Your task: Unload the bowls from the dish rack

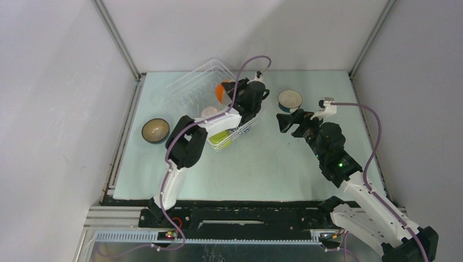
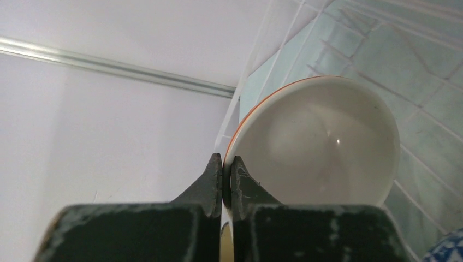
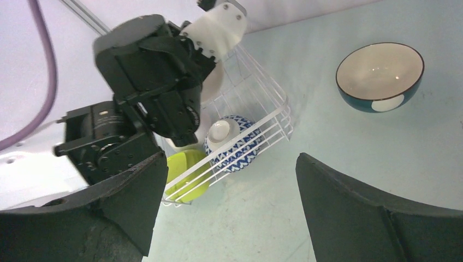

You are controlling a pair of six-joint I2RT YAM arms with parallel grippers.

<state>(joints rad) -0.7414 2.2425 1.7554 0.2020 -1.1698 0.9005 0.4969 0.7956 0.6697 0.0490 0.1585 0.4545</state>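
The left hand (image 2: 226,173) is shut tight on the rim of the orange bowl (image 2: 316,142), with one finger inside the bowl and one outside. The orange bowl stands on its edge up in the rack (image 1: 188,84). Its pale inside faces the left wrist camera. I cannot tell if it has come free of the slots.

The green bowl (image 3: 188,172) and the blue-and-white bowl (image 3: 240,150) sit side by side in the near corner of the rack. A white bowl (image 1: 210,113) peeks out next to the left arm.

Two bowls are out on the tabletop (image 1: 262,164), both open side up. The teal bowl (image 1: 290,100) is to the right of the rack and the dark bowl (image 1: 155,130) is to the left.

The right hand (image 1: 288,121) has its fingers wide apart and holds nothing. It hangs near the teal bowl, just in front of that bowl
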